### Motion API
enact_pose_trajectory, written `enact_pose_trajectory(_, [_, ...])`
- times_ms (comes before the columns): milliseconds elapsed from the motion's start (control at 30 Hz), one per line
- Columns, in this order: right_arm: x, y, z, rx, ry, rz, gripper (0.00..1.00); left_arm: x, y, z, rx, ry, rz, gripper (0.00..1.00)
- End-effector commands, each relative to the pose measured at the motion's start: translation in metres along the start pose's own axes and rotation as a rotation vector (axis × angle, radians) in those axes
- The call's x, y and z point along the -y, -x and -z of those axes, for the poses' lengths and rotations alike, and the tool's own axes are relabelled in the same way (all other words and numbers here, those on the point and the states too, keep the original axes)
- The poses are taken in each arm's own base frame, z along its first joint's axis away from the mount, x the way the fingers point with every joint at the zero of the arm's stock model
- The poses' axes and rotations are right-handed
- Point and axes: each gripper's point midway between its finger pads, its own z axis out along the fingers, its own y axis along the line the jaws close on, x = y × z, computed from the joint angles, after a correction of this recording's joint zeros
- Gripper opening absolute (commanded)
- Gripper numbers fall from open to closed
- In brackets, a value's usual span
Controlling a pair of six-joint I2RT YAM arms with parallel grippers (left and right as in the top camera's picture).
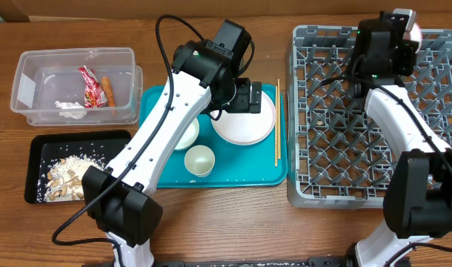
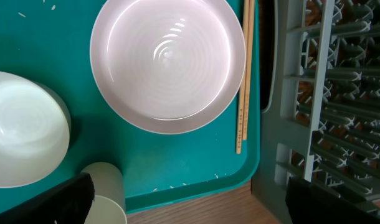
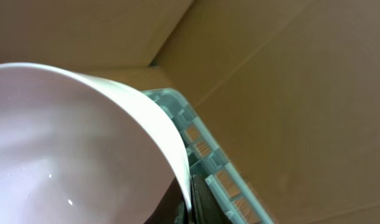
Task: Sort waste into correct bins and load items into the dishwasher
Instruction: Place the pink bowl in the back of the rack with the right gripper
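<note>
Pinched by the rim in the right gripper (image 1: 402,28), a bowl (image 3: 65,143) could be dropped beyond the rack's (image 1: 337,148) far edge; the left gripper (image 1: 247,96) is spread wide.

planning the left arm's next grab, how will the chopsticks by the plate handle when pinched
The chopsticks look thin, stiff and light, so they probably lift easily. They lie flat and close together on the teal tray, so a pinch may catch only one. Being slender, they could pivot or slip if gripped off-centre.
</note>
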Motion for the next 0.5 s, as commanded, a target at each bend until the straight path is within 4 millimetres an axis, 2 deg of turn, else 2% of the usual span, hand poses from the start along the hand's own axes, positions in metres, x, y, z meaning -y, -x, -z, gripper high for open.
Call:
enact_pose_trajectory(0, [-0.021, -0.007, -0.001, -0.02, 0.094, -0.072, 0.04, 0.002, 0.002, 0.005, 0.017, -0.002, -0.011, 1.0])
enact_pose_trajectory(300, [-0.032, -0.018, -0.004, -0.044, 0.101, -0.032, 0.04, 0.002, 0.002, 0.005, 0.017, -0.002, -0.011, 1.0])
enact_pose_trajectory(467, [-0.037, -0.035, -0.011, -0.074, 0.042, 0.023, 0.04, 0.002, 0.002, 0.005, 0.017, -0.002, -0.011, 1.0])
